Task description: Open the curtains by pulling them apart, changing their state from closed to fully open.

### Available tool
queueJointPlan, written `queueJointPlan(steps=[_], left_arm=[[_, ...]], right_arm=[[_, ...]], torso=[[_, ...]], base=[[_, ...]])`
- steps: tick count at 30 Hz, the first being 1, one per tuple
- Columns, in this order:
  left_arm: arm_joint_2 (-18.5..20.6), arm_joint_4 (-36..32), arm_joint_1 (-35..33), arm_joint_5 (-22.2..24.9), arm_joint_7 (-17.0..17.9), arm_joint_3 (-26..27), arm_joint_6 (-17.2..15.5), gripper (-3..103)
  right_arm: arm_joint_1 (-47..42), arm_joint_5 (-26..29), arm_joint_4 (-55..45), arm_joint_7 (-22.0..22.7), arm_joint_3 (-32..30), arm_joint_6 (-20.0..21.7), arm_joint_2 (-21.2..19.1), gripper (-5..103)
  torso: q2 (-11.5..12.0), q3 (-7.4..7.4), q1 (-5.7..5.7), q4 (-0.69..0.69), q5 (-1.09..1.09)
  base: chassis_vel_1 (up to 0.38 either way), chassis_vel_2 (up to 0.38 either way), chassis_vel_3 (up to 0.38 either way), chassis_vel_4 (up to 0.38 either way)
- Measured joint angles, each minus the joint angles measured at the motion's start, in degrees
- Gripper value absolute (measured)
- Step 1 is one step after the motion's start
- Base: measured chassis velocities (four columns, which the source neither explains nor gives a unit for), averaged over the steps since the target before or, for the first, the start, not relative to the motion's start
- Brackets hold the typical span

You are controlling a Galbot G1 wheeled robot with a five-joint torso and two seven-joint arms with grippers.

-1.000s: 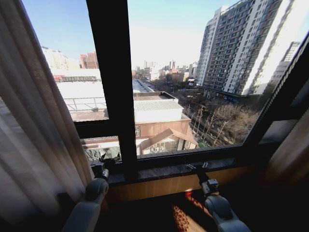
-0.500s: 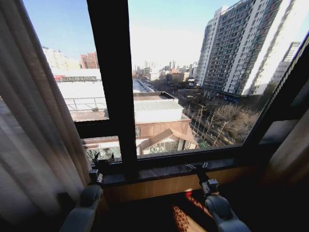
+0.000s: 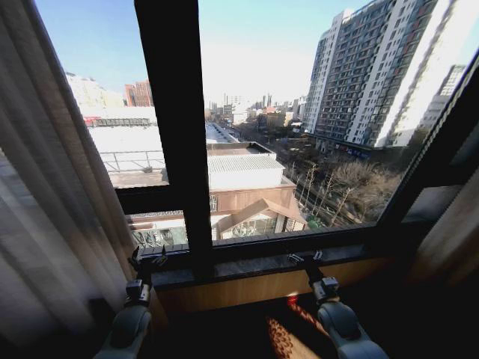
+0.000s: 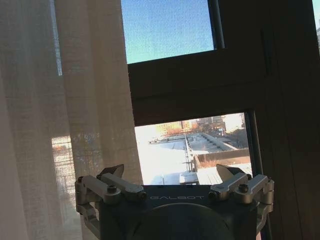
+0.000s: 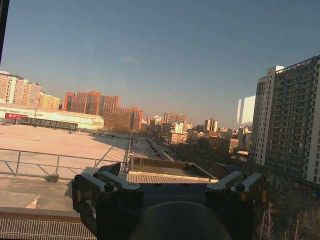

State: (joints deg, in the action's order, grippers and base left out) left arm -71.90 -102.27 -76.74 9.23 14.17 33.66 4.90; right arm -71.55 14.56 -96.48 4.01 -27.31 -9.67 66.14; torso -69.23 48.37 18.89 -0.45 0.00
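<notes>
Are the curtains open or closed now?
Open, at least here: the curtains hang bunched at the left side, and the window shows the city. The left pincer is open beside them.

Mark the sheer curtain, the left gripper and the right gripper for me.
sheer curtain point(image 3: 52, 194): head view, on its pleated folds.
left gripper point(image 3: 147, 258): head view, midway between its open fingertips.
right gripper point(image 3: 305, 258): head view, midway between its open fingertips, above the sill.

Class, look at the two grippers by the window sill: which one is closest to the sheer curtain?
The left gripper: it is beside the sheer curtain; the right gripper faces bare glass.
</notes>
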Motion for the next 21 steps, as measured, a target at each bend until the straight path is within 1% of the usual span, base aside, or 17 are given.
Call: queueJointPlan(steps=[1,2,3,4,5,7,8,10,11,13,15,16,18,21], left_arm=[[-0.4,-1.7,-2.5,-0.1,1.7,2.2,0.2,100],[-0.6,-2.2,-3.5,-0.1,2.7,3.4,0.4,100],[-0.6,-2.3,-3.9,-0.1,3.1,4.1,0.5,100],[-0.6,-2.3,-4.4,-0.2,3.6,5.3,0.6,103],[-0.6,-2.3,-4.4,-0.2,3.6,5.3,0.6,103],[0.1,-2.0,-5.1,0.7,3.9,7.6,0.7,100],[0.5,-1.5,-5.2,1.2,3.9,8.2,1.0,100],[1.7,-0.3,-5.2,2.6,3.0,8.7,1.9,99],[1.7,-0.3,-5.2,2.6,3.0,8.7,1.9,99],[3.6,1.1,-4.5,5.3,0.8,8.8,2.8,99],[4.7,2.1,-3.7,7.0,-0.3,8.4,3.0,99],[4.7,2.1,-3.7,7.0,-0.3,8.4,3.0,99],[6.6,4.5,-1.3,9.8,-2.3,6.3,3.3,97],[7.8,6.2,1.2,12.0,-4.0,3.5,3.3,100]], right_arm=[[0.0,0.0,0.0,0.0,0.0,0.0,0.0,100],[0.0,0.0,0.0,0.0,0.0,0.0,0.0,100],[0.0,0.0,0.0,0.0,0.0,0.0,0.0,100],[0.0,0.0,0.0,0.0,0.0,0.0,0.0,100],[0.0,0.0,0.0,0.0,0.0,0.0,0.0,100],[0.0,0.0,0.0,0.0,0.0,0.0,0.0,100],[0.0,0.0,0.0,0.0,0.0,0.0,0.0,100],[0.0,0.0,0.0,0.0,0.0,0.0,0.0,100],[0.0,0.0,0.0,0.0,0.0,0.0,0.0,100],[0.0,0.0,0.0,0.0,0.0,0.0,0.0,100],[0.0,0.0,0.0,0.0,0.0,0.0,0.0,100],[0.0,0.0,0.0,0.0,0.0,0.0,0.0,100],[0.0,0.0,0.0,0.0,0.0,0.0,0.0,100],[0.0,0.0,0.0,0.0,0.0,0.0,0.0,100]], torso=[[0.0,0.0,0.0,0.0,-0.01],[0.0,0.0,0.0,0.0,0.0],[0.0,0.0,0.0,0.0,0.0],[0.0,0.0,0.0,0.0,0.0],[0.0,0.0,0.0,0.0,0.0],[0.0,0.0,0.0,0.0,0.01],[0.0,0.0,0.0,0.0,0.0],[0.0,0.0,0.0,0.0,-0.01],[0.0,0.0,0.0,0.0,-0.01],[0.0,0.0,0.0,0.0,-0.01],[0.0,0.0,0.0,0.0,0.0],[0.0,0.0,0.0,0.0,0.0],[0.0,0.0,0.0,0.0,0.0],[0.0,0.01,0.0,-0.01,-0.01]], base=[[0.0,0.0,0.0,0.0],[0.0,0.0,0.0,0.0],[0.0,0.0,0.0,0.0],[0.0,0.0,0.0,0.0],[0.0,0.0,0.0,0.0],[0.0,0.0,0.0,0.0],[0.0,0.0,0.0,0.0],[0.0,0.0,0.0,0.0],[0.0,0.0,0.0,0.0],[0.0,0.0,0.0,0.0],[0.0,0.0,0.0,0.0],[0.0,0.0,0.0,0.0],[0.0,0.0,0.0,0.0],[0.0,0.0,0.0,0.0]])
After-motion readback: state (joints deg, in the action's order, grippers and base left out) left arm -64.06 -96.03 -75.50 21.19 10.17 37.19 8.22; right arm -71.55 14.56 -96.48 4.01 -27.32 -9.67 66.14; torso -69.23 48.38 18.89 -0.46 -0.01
